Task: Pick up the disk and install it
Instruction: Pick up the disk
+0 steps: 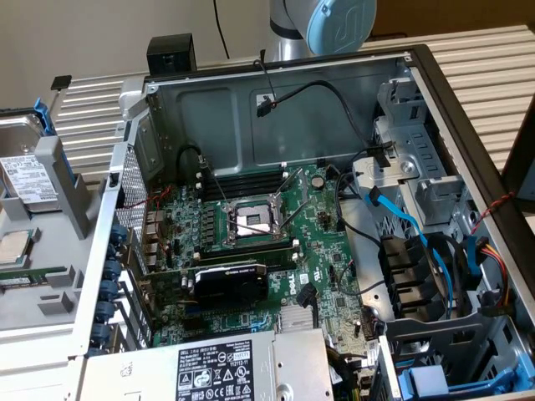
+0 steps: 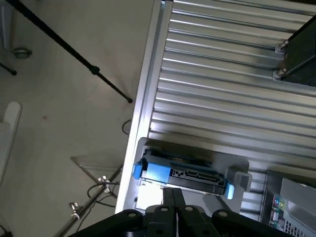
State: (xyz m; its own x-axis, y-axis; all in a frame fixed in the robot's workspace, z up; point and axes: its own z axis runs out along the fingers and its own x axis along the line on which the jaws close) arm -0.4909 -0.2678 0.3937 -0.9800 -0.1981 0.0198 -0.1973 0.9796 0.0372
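The jaws are pressed together, their two fingers meeting with nothing between them, and they hang above the disk without touching it. From the wrist camera the disk is seen edge-on: its dark connector strip faces the camera, with the blue carrier frame wrapping both ends, and it sits in a grey holder at the edge of the slatted worktop. That camera also takes in the floor beside the worktop and one black stand leg crossing it.

The exterior view gives the other side of things: the disk lies at the exterior view's left, white label up, outside the open computer case. It also shows the arm's blue-capped joint behind the case. Just beside the disk lies one square CPU chip.

Counted: one disk, one carrier frame, one CPU chip, one case holding one motherboard, one empty CPU socket, one graphics card and one labelled power supply.
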